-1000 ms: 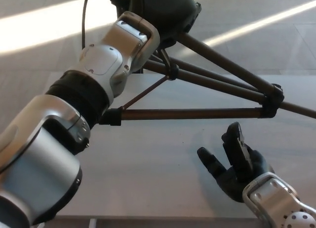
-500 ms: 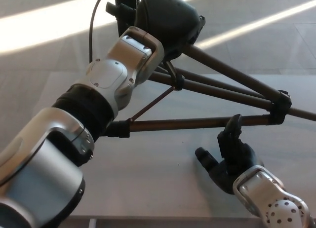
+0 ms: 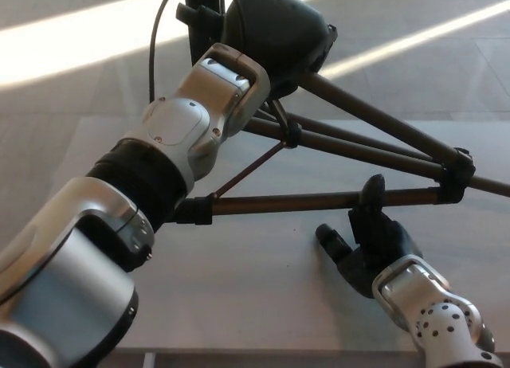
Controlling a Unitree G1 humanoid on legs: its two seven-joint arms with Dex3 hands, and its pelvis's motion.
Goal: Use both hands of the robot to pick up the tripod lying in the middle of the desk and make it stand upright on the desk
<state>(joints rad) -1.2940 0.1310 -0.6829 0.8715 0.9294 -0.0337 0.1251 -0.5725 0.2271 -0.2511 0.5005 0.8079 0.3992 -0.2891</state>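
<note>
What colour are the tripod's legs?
Dark brown tripod legs with black joints, head view.

Tripod [image 3: 319, 201] legs dull brown metal, black plastic joints; arm [image 3: 171, 141] shells glossy silver plastic; worktop [image 3: 239, 280] matt grey.

Legible text, labels, brands, numbers, signs: none. Tripod [image 3: 319, 201], just beyond the right hand [image 3: 370, 244]: no readable marking. Left arm [image 3: 159, 161] shell, above and left of that hand: unmarked. Desk [image 3: 239, 280]: unmarked.
</note>
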